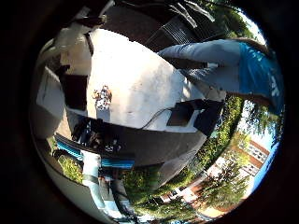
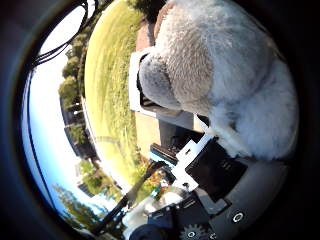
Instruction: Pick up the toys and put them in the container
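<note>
Looking out from the little finger side of the palm, a pale table (image 1: 140, 79) lies well below, seen from a height. One small multicoloured toy (image 1: 102, 97) sits on its bare top, alone, near a dark boxy object (image 1: 74, 91) at the table's edge. Two more dark boxes (image 1: 194, 114) stand at another edge of the table. A person in a blue shirt and grey trousers (image 1: 243, 65) stands beside the table, touching nothing on it. Beyond are hedges and a brick building (image 1: 247, 156). A white and black piece of the hand (image 1: 91, 177) shows at the rim of this view.

Only the thumb side of the palm shows what the hand carries: a fluffy grey-and-white plush toy (image 2: 220, 70) fills much of that view, close against the palm. A white-and-black finger (image 2: 210, 165) lies right against its fur, and the hand appears closed on the plush, though its full curl is hidden. Behind it lie a grass lawn (image 2: 107, 85), trees and sky. The edge of a dark slatted basket can be made out at the top of the little finger side view.
</note>
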### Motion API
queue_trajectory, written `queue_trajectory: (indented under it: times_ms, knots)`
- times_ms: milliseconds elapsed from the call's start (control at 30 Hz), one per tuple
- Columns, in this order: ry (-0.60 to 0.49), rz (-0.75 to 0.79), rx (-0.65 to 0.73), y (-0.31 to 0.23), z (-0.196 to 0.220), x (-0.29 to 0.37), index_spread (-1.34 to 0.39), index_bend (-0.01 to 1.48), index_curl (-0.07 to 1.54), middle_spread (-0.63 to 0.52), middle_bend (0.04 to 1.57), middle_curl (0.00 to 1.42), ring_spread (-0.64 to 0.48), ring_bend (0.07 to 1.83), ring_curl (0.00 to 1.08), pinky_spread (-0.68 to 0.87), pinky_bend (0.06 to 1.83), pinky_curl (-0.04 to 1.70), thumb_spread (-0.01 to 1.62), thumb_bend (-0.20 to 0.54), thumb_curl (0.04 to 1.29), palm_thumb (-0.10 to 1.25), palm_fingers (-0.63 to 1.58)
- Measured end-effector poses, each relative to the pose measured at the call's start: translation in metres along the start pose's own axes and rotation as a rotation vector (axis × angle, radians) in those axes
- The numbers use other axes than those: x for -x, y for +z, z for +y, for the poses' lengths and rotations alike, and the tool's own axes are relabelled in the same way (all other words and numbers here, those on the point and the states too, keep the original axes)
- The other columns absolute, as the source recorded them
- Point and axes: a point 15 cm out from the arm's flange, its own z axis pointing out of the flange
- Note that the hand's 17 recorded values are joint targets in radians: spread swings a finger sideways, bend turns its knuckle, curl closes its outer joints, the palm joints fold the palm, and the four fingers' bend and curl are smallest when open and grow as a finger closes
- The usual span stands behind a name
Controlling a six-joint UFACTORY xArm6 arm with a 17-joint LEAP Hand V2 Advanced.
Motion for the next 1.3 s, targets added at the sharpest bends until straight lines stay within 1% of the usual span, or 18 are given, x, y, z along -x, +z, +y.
queue_trajectory:
  times_ms: [133, 233, 367, 433, 500, 533, 567, 600, 633, 667, 700, 733, 767, 900, 1067, 1167, 1233, 1300]
  knots:
    - [-0.11, 0.004, -0.001, -0.002, -0.013, 0.064, -0.89, 0.62, 1.31, -0.17, 1.41, 1.02, -0.1, 1.62, 0.81, 0.16, 1.6, 0.91, 1.12, -0.013, 0.79, 0.95, 0.67]
    - [-0.155, 0.014, 0.024, 0.011, -0.025, 0.108, -0.89, 0.61, 1.36, -0.17, 1.42, 1.02, -0.1, 1.63, 0.81, 0.16, 1.6, 0.92, 1.13, -0.014, 0.8, 0.95, 0.66]
    - [-0.164, 0.022, 0.079, 0.061, -0.056, 0.144, -0.89, 0.6, 1.41, -0.17, 1.43, 1.02, -0.1, 1.64, 0.81, 0.15, 1.6, 0.93, 1.13, -0.018, 0.8, 0.93, 0.65]
    - [-0.162, 0.029, 0.069, 0.086, -0.078, 0.155, -0.89, 0.6, 1.43, -0.17, 1.43, 1.02, -0.1, 1.63, 0.81, 0.15, 1.59, 0.93, 1.14, -0.042, 0.79, 0.86, 0.63]
    - [-0.156, 0.032, 0.07, 0.115, -0.098, 0.159, -0.88, 0.62, 1.43, -0.16, 1.39, 1.0, -0.08, 1.61, 0.78, 0.16, 1.54, 0.92, 1.15, -0.036, 0.76, 0.84, 0.64]
    - [-0.155, 0.033, 0.092, 0.133, -0.104, 0.163, -0.87, 0.6, 1.41, -0.16, 1.35, 0.97, -0.05, 1.56, 0.75, 0.17, 1.51, 0.9, 1.17, -0.033, 0.73, 0.83, 0.65]
    - [-0.154, 0.033, 0.111, 0.149, -0.107, 0.165, -0.86, 0.57, 1.37, -0.14, 1.25, 0.92, 0.0, 1.47, 0.72, 0.19, 1.45, 0.89, 1.18, -0.04, 0.7, 0.8, 0.53]
    - [-0.155, 0.033, 0.132, 0.163, -0.109, 0.167, -0.84, 0.51, 1.34, -0.13, 1.15, 0.88, 0.02, 1.43, 0.71, 0.2, 1.41, 0.89, 1.19, -0.039, 0.68, 0.79, 0.36]
    - [-0.155, 0.032, 0.156, 0.179, -0.111, 0.168, -0.8, 0.44, 1.3, -0.12, 1.03, 0.84, 0.05, 1.38, 0.7, 0.22, 1.36, 0.89, 1.19, -0.039, 0.65, 0.77, 0.13]
    - [-0.154, 0.03, 0.173, 0.193, -0.113, 0.168, -0.77, 0.41, 1.26, -0.1, 0.92, 0.79, 0.08, 1.28, 0.67, 0.24, 1.28, 0.87, 1.2, -0.036, 0.63, 0.76, -0.06]
    - [-0.153, 0.026, 0.185, 0.204, -0.114, 0.169, -0.74, 0.38, 1.21, -0.09, 0.82, 0.73, 0.11, 1.19, 0.62, 0.26, 1.19, 0.82, 1.2, -0.031, 0.61, 0.76, -0.16]
    - [-0.152, 0.019, 0.193, 0.213, -0.116, 0.17, -0.71, 0.34, 1.17, -0.07, 0.73, 0.68, 0.14, 1.09, 0.56, 0.29, 1.11, 0.77, 1.2, -0.03, 0.6, 0.76, -0.19]
    - [-0.151, 0.007, 0.195, 0.219, -0.118, 0.173, -0.69, 0.31, 1.14, -0.06, 0.68, 0.65, 0.15, 1.04, 0.53, 0.3, 1.06, 0.74, 1.2, -0.029, 0.59, 0.76, -0.23]
    - [-0.147, -0.031, 0.169, 0.229, -0.128, 0.181, -0.55, 0.16, 0.93, 0.01, 0.41, 0.5, 0.23, 0.73, 0.38, 0.37, 0.81, 0.59, 1.21, -0.021, 0.54, 0.77, -0.15]
    - [-0.158, -0.032, 0.155, 0.238, -0.135, 0.188, -0.46, 0.14, 0.78, 0.03, 0.3, 0.44, 0.25, 0.6, 0.33, 0.4, 0.67, 0.5, 1.2, -0.019, 0.51, 0.79, -0.06]
    - [-0.155, -0.034, 0.145, 0.235, -0.137, 0.184, -0.42, 0.15, 0.7, 0.04, 0.26, 0.41, 0.26, 0.56, 0.31, 0.41, 0.62, 0.46, 1.2, -0.021, 0.5, 0.8, -0.03]
    - [-0.157, -0.034, 0.139, 0.228, -0.135, 0.184, -0.39, 0.15, 0.65, 0.04, 0.24, 0.4, 0.26, 0.53, 0.31, 0.41, 0.58, 0.44, 1.2, -0.021, 0.49, 0.8, -0.01]
    - [-0.167, -0.036, 0.108, 0.205, -0.134, 0.183, -0.38, 0.15, 0.61, 0.04, 0.23, 0.4, 0.27, 0.5, 0.3, 0.41, 0.56, 0.42, 1.2, -0.021, 0.49, 0.8, -0.01]
